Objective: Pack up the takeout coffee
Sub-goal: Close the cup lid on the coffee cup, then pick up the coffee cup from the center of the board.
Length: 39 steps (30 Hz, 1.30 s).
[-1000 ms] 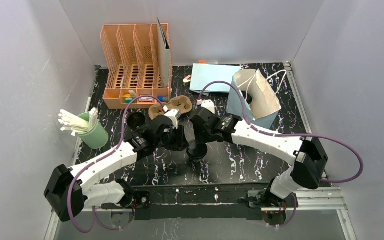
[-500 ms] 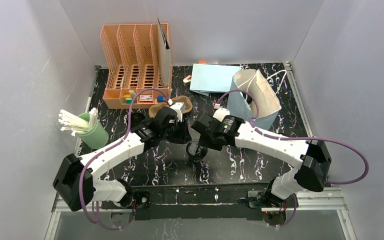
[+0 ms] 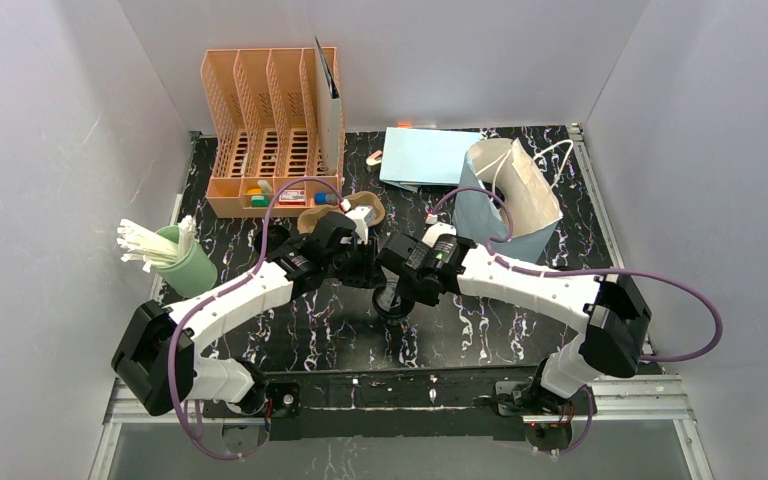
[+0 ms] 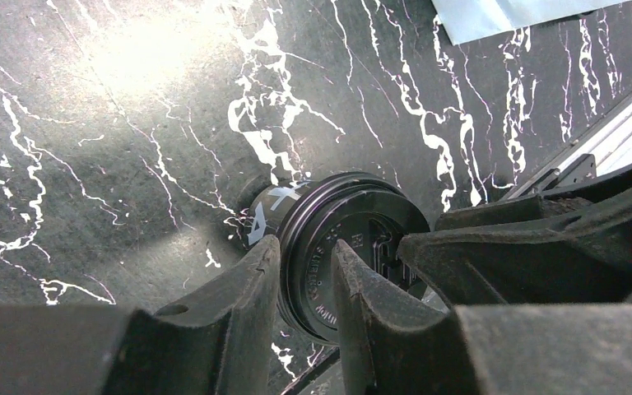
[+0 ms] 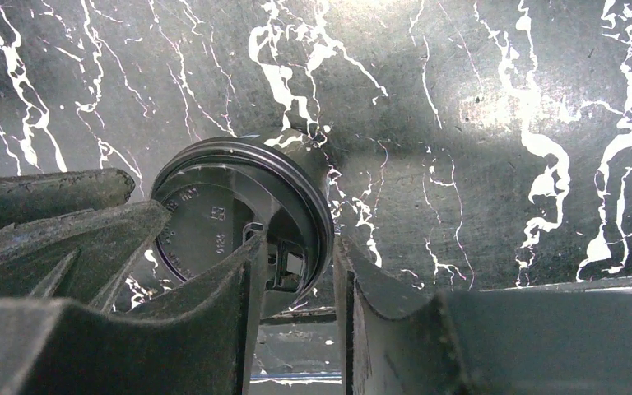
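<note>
Pinching round black plastic lid (image 4: pixel 366 247), left gripper (image 4: pixel 303 253)

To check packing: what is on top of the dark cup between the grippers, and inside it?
A round black plastic lid sits on the small dark cup, hiding whatever is inside.

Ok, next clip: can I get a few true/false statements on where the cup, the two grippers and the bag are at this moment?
1. The left gripper and the right gripper are at the same cup. True.
2. The cup has no lid on. False: the black lid sits on it.
3. The cup stands in the brown carrier. False: it stands on the black table, and the carrier lies farther back.
4. In the top view the light-blue bag stands to the right of the cup, farther back, apart from it. True.
</note>
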Available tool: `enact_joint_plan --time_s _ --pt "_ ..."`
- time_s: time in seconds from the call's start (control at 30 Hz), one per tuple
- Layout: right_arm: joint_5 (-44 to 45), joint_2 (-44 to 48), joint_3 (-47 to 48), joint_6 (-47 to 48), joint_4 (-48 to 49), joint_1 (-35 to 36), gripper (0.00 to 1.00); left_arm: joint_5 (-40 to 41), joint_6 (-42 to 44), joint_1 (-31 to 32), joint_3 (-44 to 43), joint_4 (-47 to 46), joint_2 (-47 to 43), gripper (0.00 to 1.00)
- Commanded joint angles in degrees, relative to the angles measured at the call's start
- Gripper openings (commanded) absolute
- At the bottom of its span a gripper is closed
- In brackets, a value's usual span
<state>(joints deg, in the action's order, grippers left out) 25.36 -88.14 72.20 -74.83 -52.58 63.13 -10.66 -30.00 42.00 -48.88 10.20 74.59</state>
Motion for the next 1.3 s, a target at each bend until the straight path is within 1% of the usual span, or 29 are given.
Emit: enact_joint_plan --time_s 0.0,0.23,0.6,0.83,1.0,1.27 --pt "1.4 -0.4 -0.9 -1.0 0.0 0.1 0.43 -2.2 0.6 -0.3 0.2 -0.3 -0.5 0.28" --pt "0.4 -0.4 -2.0 0.2 2.0 0.1 0.39 -2.7 0.3 -0.3 1.3 -0.3 -0.3 0.26" --pt "-0.4 -1.7 -2.9 0.9 3.2 0.1 0.36 -4.4 0.0 -0.3 4.4 -1.1 -0.3 0.24" --pt "-1.5 -1.1 -5.8 2.4 7.0 0.1 0.36 -5.1 -0.1 -0.3 6.5 -1.7 -0.8 0.23" --pt "-2.4 -0.8 -7.3 4.1 9.1 0.1 0.38 -5.3 -0.6 -0.3 8.3 -2.4 -1.4 0.23" --pt "-4.4 0.5 -10.1 5.4 12.7 0.1 0.49 -5.7 -1.4 -0.3 10.3 -3.6 -2.2 0.23"
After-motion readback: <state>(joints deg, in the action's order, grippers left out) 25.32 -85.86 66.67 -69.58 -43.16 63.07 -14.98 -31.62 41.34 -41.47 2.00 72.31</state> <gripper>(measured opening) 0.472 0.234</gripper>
